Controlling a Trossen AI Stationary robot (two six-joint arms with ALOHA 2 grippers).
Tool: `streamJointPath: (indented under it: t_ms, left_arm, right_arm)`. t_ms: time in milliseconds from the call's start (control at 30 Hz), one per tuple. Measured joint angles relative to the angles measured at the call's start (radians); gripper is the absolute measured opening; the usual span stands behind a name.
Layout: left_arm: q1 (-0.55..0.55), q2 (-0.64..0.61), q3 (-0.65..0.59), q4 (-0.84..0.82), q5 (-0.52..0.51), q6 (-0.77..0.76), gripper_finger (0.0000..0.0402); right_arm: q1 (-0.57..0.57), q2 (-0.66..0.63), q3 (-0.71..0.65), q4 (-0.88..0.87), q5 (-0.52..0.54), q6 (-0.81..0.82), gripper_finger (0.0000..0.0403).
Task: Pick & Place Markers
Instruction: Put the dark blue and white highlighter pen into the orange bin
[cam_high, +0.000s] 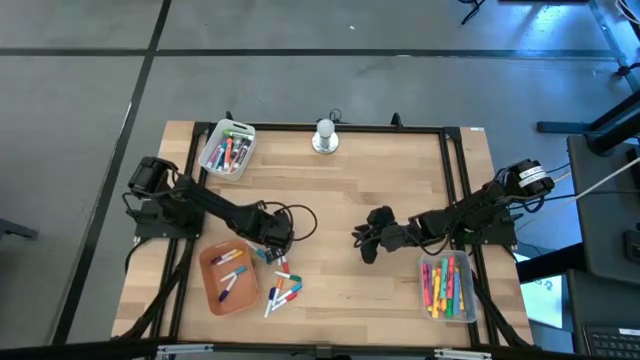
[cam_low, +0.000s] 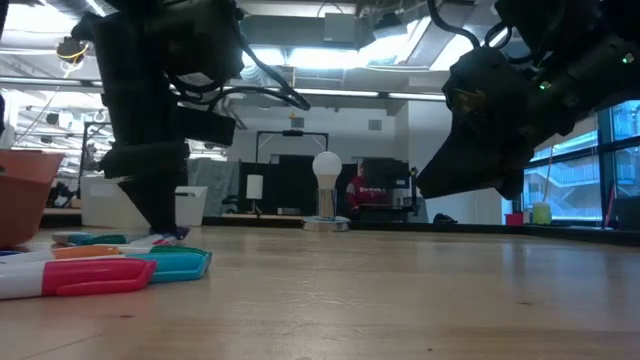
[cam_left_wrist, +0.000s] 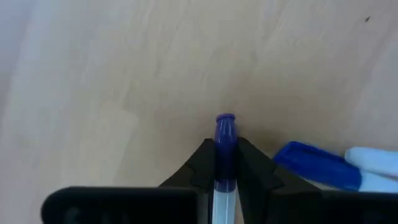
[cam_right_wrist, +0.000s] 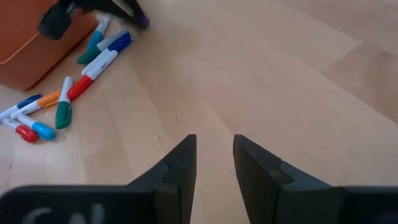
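Note:
Loose markers (cam_high: 280, 285) lie in a heap on the table beside the orange tray (cam_high: 228, 277), which holds a few more. My left gripper (cam_high: 275, 240) stands at the heap's far edge and is shut on a white marker with a purple cap (cam_left_wrist: 225, 134). A blue-capped marker (cam_left_wrist: 317, 165) lies next to it on the wood. My right gripper (cam_high: 365, 242) hovers open over bare table right of the heap, its fingers (cam_right_wrist: 214, 162) a little apart and around nothing. The heap (cam_right_wrist: 68, 93) also shows in the right wrist view. My left gripper pinches the white marker at its purple cap end (cam_left_wrist: 224, 155) between its two fingers. The marker lies along the fingers and the cap's tip (cam_left_wrist: 225, 118) sticks out past them toward the table. The fingers come from above. Whether the tip touches the wood I cannot tell.
A clear tray of markers (cam_high: 228, 148) sits at the far left corner, and another (cam_high: 447, 285) sits near the right edge beside my right arm. A white bulb on a stand (cam_high: 325, 135) is at the far edge. Bare wood lies between the two grippers.

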Motion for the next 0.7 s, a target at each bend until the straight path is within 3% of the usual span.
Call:
streamJointPath:
  t_ms: [200, 433, 600, 700]
  left_arm:
    - [-0.050, -0.098, 0.122, -0.196, -0.149, -0.026, 0.0047]
    - [-0.217, -0.237, 0.174, -0.425, -0.280, -0.284, 0.0039]
    - [-0.277, -0.246, 0.173, -0.499, -0.354, -0.485, 0.0048]
    - [-0.280, -0.214, 0.173, -0.482, -0.370, -0.520, 0.0047]
  right_arm:
    - [0.000, 0.000, 0.000, -0.001, -0.023, 0.002, 0.0107]
    - [0.005, 0.000, 0.000, -0.008, -0.075, 0.002, 0.0106]
    - [0.021, 0.000, 0.000, -0.015, -0.076, -0.004, 0.0106]
    - [0.023, 0.000, 0.000, -0.016, -0.075, -0.005, 0.0106]
